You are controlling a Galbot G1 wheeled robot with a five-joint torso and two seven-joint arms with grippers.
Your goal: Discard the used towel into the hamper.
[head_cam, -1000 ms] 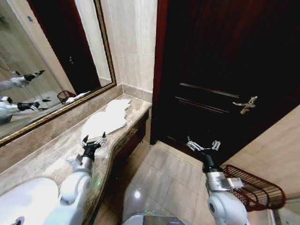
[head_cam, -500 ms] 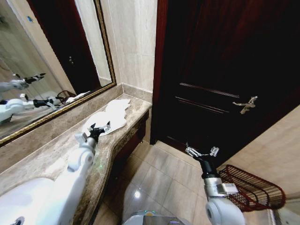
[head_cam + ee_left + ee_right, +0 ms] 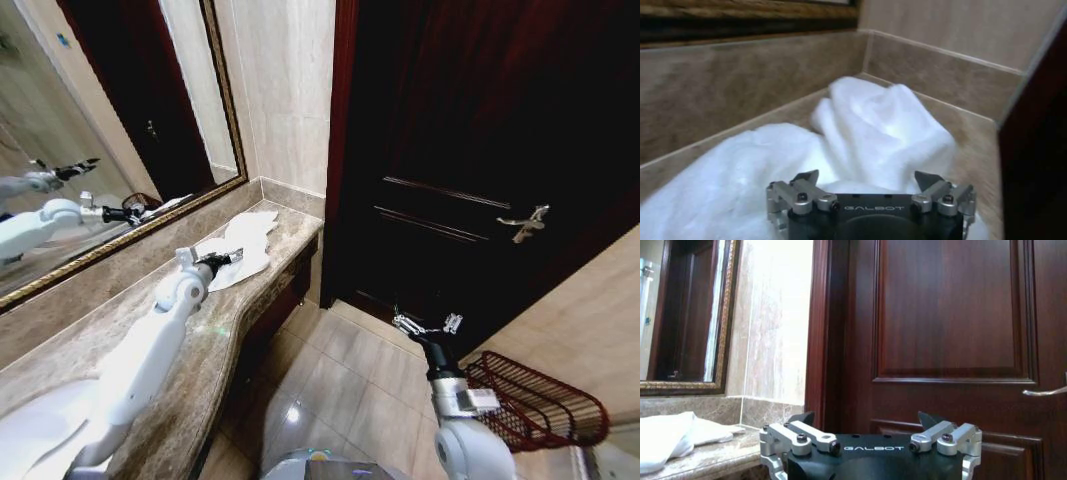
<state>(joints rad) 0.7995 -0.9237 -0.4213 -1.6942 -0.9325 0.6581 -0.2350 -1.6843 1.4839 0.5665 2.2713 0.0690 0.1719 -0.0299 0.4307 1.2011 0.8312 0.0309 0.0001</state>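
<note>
Left tool (image 3: pixel 226 258) spread over one crumpled white towel (image 3: pixel 240 250), perhaps touching; right tool (image 3: pixel 427 324) spread, one dark red-brown wire hamper (image 3: pixel 540 405) beside it.

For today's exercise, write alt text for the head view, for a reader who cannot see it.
The left gripper, open, reaches over a white towel on a marble counter below a mirror. The right gripper, open, hangs over the floor beside a red-brown wire hamper.

Downward head view; wrist views low, sharing towel (image 3: pixel 873 130).
</note>
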